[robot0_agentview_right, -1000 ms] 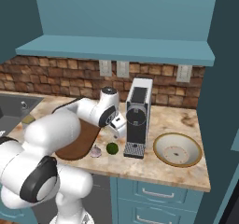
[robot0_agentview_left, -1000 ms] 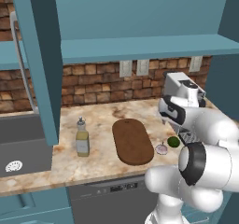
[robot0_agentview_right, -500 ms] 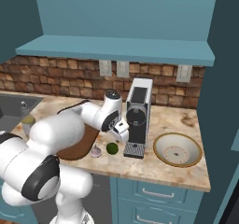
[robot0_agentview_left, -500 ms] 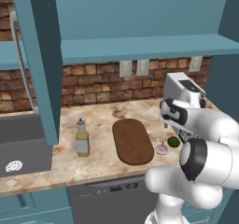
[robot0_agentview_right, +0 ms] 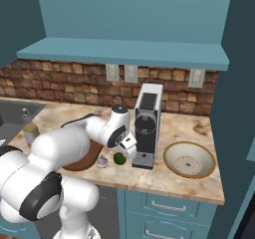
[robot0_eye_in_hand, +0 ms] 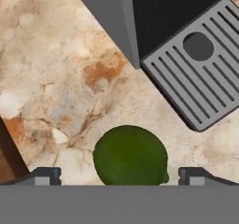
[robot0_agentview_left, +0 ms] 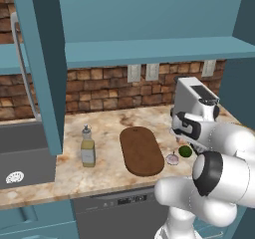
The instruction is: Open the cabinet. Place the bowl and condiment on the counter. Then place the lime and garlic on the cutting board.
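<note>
Sitting on the counter [robot0_eye_in_hand: 56,78] is the lime [robot0_eye_in_hand: 130,156], small, round and dark green. It lies between the two dark finger tips [robot0_eye_in_hand: 46,175] of the gripper [robot0_eye_in_hand: 119,176], one on each side of it, and they are spread wide and not touching it. The gripper is open and holds nothing. In the right base view the gripper [robot0_agentview_right: 128,149] hangs low, just above the lime [robot0_agentview_right: 119,158].

Just left of the lime is the garlic [robot0_agentview_left: 172,159], a pale little bulb, also on the counter and not on the board. Left of the garlic lies the cutting board [robot0_agentview_left: 141,150], dark brown and flat, with nothing on it. Farther left stands the condiment [robot0_agentview_left: 88,147], a small bottle of yellowish liquid, upright on the counter.

Right of the lime is a coffee machine [robot0_agentview_right: 147,123], and its grey drip tray [robot0_eye_in_hand: 205,64] is close to the fruit. Right of the machine sits the bowl [robot0_agentview_right: 189,159], wide and cream inside, on the counter.

Up above, the cabinet [robot0_agentview_left: 149,29] is teal blue and its door [robot0_agentview_left: 45,68] stands open on the left. A brick wall [robot0_agentview_right: 74,83] runs behind the counter. A grey sink [robot0_agentview_left: 25,153] is at the far left.
</note>
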Motion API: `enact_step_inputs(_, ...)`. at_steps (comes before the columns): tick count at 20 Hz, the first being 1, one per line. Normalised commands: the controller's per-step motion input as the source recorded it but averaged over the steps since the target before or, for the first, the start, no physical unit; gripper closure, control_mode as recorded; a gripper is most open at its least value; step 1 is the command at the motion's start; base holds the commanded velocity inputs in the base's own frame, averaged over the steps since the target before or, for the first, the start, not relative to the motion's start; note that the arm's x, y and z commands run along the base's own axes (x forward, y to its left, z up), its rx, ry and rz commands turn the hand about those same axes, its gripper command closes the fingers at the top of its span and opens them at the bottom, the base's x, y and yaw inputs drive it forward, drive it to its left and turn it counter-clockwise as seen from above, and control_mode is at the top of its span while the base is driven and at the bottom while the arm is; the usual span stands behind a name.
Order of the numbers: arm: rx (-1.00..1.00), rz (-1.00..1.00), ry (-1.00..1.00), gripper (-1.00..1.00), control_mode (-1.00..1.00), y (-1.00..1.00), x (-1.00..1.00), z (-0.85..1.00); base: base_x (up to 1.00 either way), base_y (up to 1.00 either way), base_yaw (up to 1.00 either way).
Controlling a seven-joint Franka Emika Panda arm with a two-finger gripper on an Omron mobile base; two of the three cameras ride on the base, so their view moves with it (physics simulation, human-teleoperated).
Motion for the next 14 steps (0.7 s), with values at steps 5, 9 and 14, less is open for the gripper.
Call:
enact_step_inputs(5,0.00,-0.03,0.00,-1.00,-1.00,0.00,0.00,-0.24,0.00,0.00,0.00)
enact_step_inputs(9,0.00,-0.02,0.00,-1.00,-1.00,0.00,0.00,-0.19,0.00,0.00,0.00)
enact_step_inputs(14,0.00,-0.01,0.00,-1.00,-1.00,0.00,0.00,-0.17,0.00,0.00,0.00)
